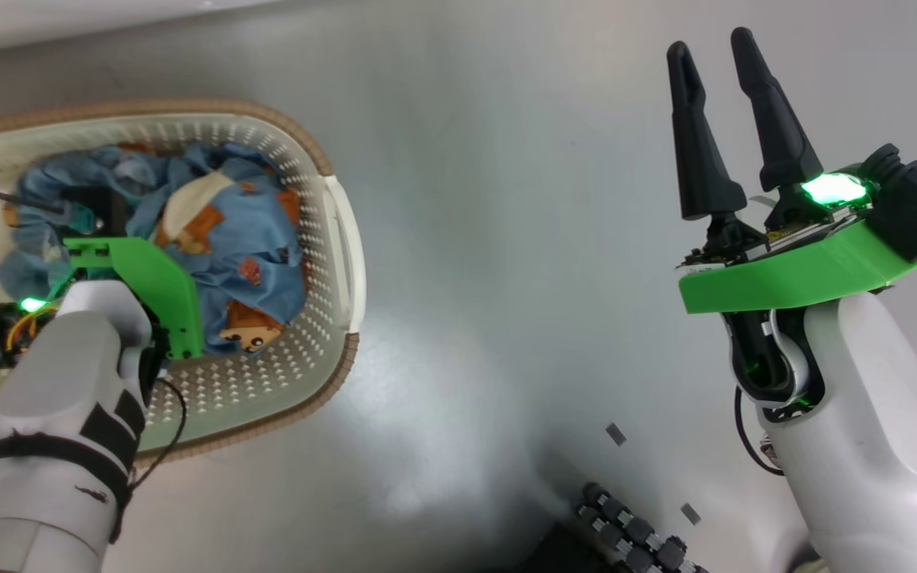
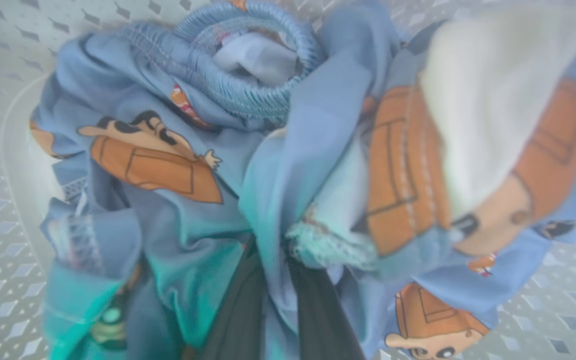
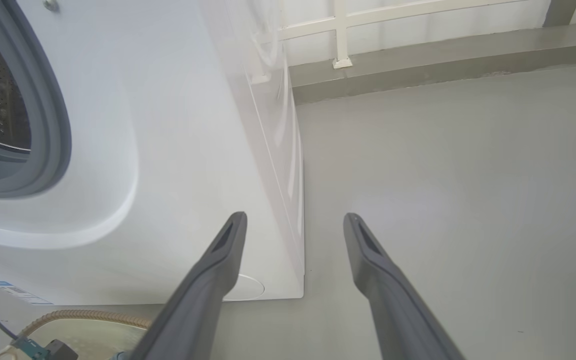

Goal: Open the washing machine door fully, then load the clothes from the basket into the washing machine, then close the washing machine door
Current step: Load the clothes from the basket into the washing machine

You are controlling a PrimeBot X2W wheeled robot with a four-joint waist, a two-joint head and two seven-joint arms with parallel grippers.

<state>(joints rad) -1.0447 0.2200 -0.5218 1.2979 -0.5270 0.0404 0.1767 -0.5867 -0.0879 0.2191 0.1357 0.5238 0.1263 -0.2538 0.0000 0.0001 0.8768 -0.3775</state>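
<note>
The cream perforated basket (image 1: 343,239) with a brown rim stands on the floor at the left. In it lie the clothes (image 1: 243,239), crumpled light blue fabric with orange-brown cartoon prints. My left gripper (image 1: 68,211) reaches down into the pile. In the left wrist view its two dark fingers (image 2: 238,310) stand close together, and the gripper (image 2: 273,250) pinches a fold of the clothes (image 2: 308,150). My right gripper (image 1: 711,44) hangs open and empty over bare floor. The right wrist view has this gripper (image 3: 294,217) facing the white washing machine (image 3: 168,125) with its grey gasket (image 3: 53,130). The washing machine door is out of view.
Grey glossy floor (image 1: 506,239) spreads between the basket and my right arm. My base with black rollers (image 1: 634,533) sits at the bottom. A raised kerb and white railing (image 3: 340,30) run behind the machine. The basket rim (image 3: 88,315) lies below the machine front.
</note>
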